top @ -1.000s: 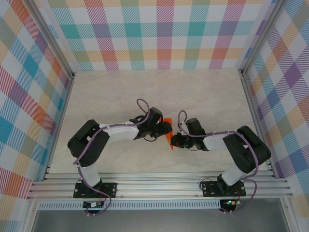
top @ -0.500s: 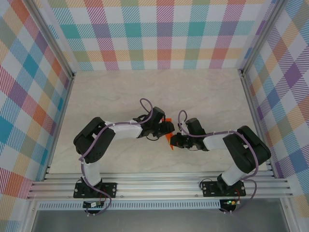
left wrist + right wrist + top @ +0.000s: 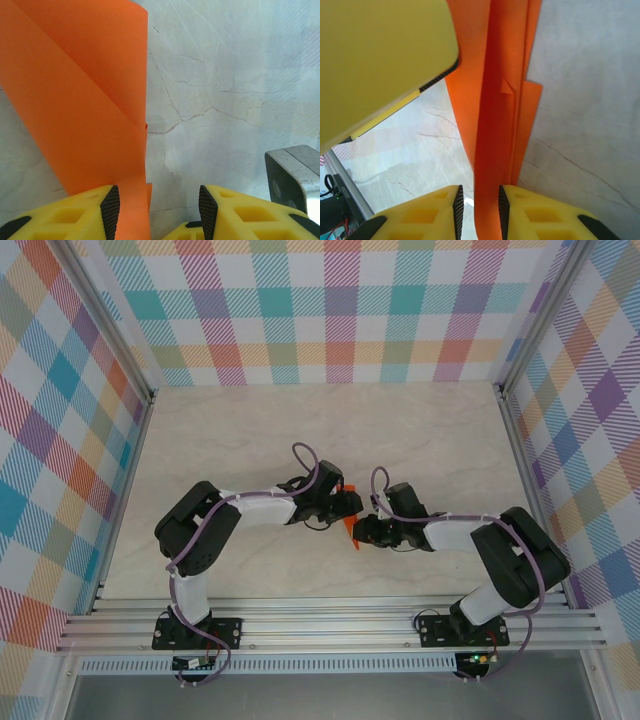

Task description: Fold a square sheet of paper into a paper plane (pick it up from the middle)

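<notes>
The table (image 3: 430,440) has a pale top with a marble pattern, crossed by thin grey veins that show plainly in the wrist views. Ribbed aluminium rails (image 3: 330,625) run along its near edge. Orange paper (image 3: 350,530) stands upright near the middle front. Its lower edge may touch the top, but the contact is hidden.

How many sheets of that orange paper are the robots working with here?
1. The folded orange paper is at the middle of the table, between the left gripper and the right gripper. The grippers cover part of it, so another scrap could be hidden.
</notes>
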You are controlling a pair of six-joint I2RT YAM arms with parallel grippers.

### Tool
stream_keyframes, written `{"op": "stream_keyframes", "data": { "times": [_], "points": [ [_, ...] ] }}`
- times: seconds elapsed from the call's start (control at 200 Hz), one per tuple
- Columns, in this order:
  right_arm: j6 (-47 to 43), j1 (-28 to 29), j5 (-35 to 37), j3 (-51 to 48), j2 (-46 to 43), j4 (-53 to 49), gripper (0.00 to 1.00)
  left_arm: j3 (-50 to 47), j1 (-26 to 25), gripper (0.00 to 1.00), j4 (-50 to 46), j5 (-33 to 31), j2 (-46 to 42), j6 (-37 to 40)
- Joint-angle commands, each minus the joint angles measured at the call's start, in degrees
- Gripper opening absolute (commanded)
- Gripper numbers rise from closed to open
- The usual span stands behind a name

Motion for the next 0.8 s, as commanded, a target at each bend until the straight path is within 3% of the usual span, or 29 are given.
{"op": "stream_keyframes", "data": {
  "times": [0.0,0.2,0.795],
  "points": [
    [-1.86,-0.29,2.53,1.75,-1.8,-5.24,0.28,1.66,0.4,0.48,-0.54,0.39,1.16,1.06],
    [-2.09,-0.29,2.04,2.83,0.23,-5.48,0.3,1.75,0.37,0.48,-0.39,0.57,1.38,0.99],
    [-3.47,0.7,5.99,6.58,6.59,-12.74,0.18,2.01,0.37,0.48,-0.93,0.79,1.87,1.08]
  ]
}}
